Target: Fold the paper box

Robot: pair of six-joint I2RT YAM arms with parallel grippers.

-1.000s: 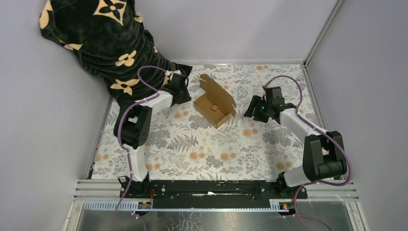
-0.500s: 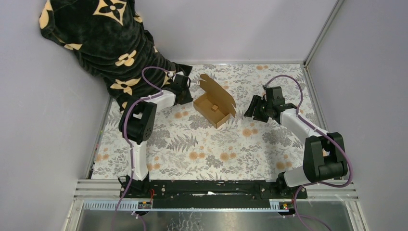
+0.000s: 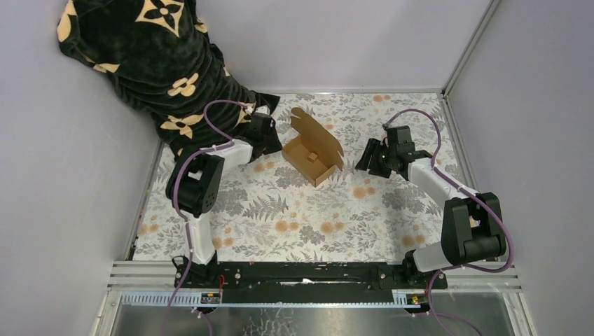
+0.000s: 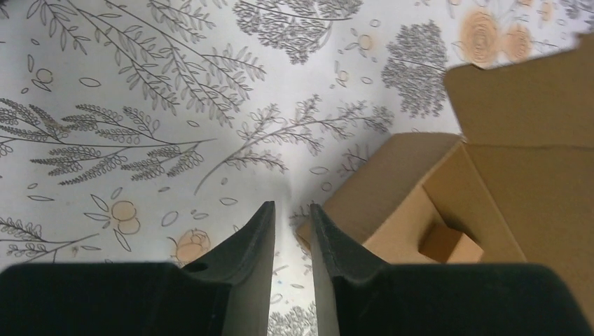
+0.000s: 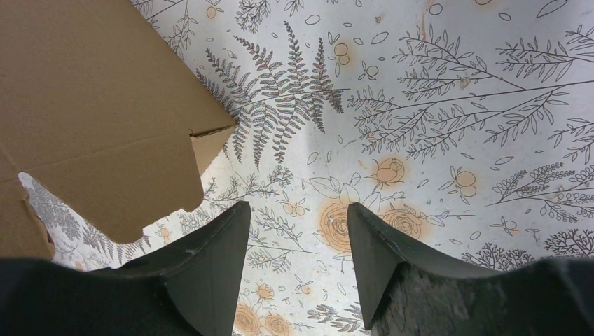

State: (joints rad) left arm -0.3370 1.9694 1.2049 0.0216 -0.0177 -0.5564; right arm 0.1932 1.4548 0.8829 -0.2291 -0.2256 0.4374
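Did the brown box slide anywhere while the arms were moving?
No. The paper box has stayed put: its corners lie on the same spots of the flowered table cover as a second ago.

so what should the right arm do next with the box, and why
Probably ease the right gripper leftward against the upright lid to tip it down over the box. The tray looks formed and the lid stands open. Both grippers are empty: the right one is open just beside the lid, and the left gripper sits at the box's opposite corner, jaws slightly apart, where it could brace the box.
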